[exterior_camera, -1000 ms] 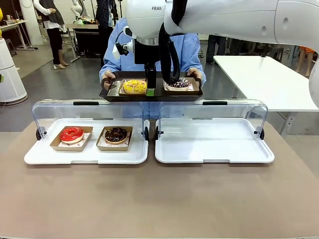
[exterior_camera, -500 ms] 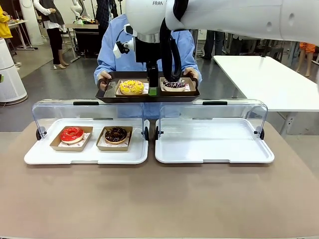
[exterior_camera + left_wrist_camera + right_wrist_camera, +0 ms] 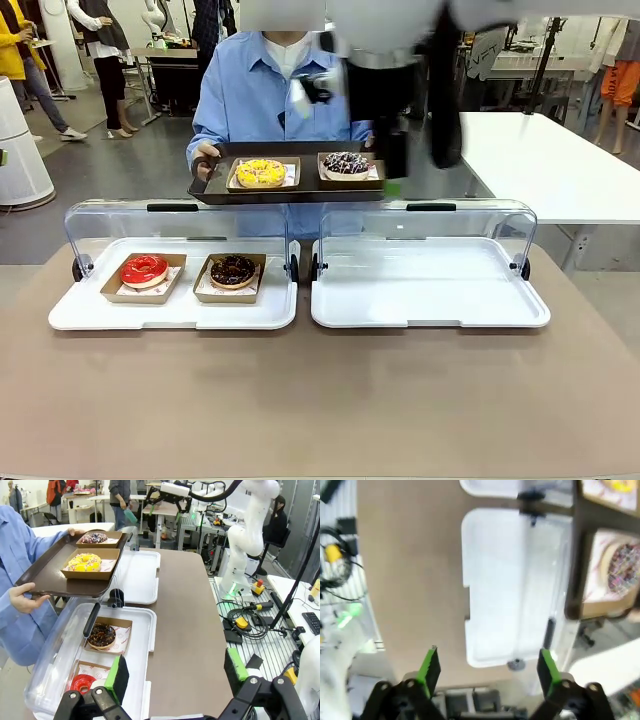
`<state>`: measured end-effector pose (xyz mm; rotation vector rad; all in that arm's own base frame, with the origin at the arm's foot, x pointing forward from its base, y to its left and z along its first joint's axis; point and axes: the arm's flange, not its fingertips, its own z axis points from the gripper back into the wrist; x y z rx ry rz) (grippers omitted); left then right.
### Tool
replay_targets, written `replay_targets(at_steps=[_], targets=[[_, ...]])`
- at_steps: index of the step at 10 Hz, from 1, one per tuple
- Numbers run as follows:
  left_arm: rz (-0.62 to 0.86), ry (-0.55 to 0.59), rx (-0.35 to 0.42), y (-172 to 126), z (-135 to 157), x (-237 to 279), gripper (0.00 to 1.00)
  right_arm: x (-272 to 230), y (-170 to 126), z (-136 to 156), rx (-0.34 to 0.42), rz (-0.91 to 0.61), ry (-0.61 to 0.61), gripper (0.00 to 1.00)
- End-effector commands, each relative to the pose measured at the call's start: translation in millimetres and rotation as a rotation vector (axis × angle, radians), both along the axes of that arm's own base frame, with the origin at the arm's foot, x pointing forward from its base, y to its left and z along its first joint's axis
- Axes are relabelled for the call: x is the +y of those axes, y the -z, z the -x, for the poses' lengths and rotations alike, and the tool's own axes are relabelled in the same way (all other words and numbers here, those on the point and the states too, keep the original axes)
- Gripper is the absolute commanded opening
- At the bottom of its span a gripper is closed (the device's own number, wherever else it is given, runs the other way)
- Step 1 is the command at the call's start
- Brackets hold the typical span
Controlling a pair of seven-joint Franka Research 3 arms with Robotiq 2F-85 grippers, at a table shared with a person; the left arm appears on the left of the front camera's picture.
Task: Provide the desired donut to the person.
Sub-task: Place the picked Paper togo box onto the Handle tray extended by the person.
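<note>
While the person [image 3: 285, 95] stands at the top centre of the front view, both hands hold a dark tray [image 3: 215, 186] level above the far edge of the table.

Tray contents: yellow donut [image 3: 260, 172] on the left half and sprinkled chocolate donut [image 3: 346, 162] on the right half, each in its own brown cardboard boat, side by side and apart.

Left display tray [image 3: 170, 312]: white, lower left of the front view, clear lid raised behind it; red donut [image 3: 144, 269] to the left, chocolate donut [image 3: 233, 269] just beside it on the right, both in cardboard boats.

Right display tray [image 3: 430, 285]: white, right of centre, lid raised.

Right arm [image 3: 400, 60]: a motion-blurred mass at the top, right of centre, just beside the dark tray's right end.

Right gripper [image 3: 490, 667]: seen in its wrist view at the bottom, green pads spread wide, nothing between them; the white tray lies below it, the sprinkled donut at the frame's right edge.

Left gripper [image 3: 177, 672]: bottom of its wrist view, fingers spread wide and holding nothing, above the table beside the left display tray.
</note>
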<state>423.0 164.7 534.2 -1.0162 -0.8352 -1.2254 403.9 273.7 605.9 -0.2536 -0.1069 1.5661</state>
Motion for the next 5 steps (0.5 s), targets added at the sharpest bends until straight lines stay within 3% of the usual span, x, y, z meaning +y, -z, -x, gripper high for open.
replay_targets(at_steps=[1,5], targets=[[0.003,0.004,-0.003,-2,2,0,1.0,-62,41,13,-0.006,-0.117,0.043,1.0],[0.003,0.004,-0.003,-2,2,0,1.0,-86,53,-5,-0.007,-0.174,0.122,1.0]])
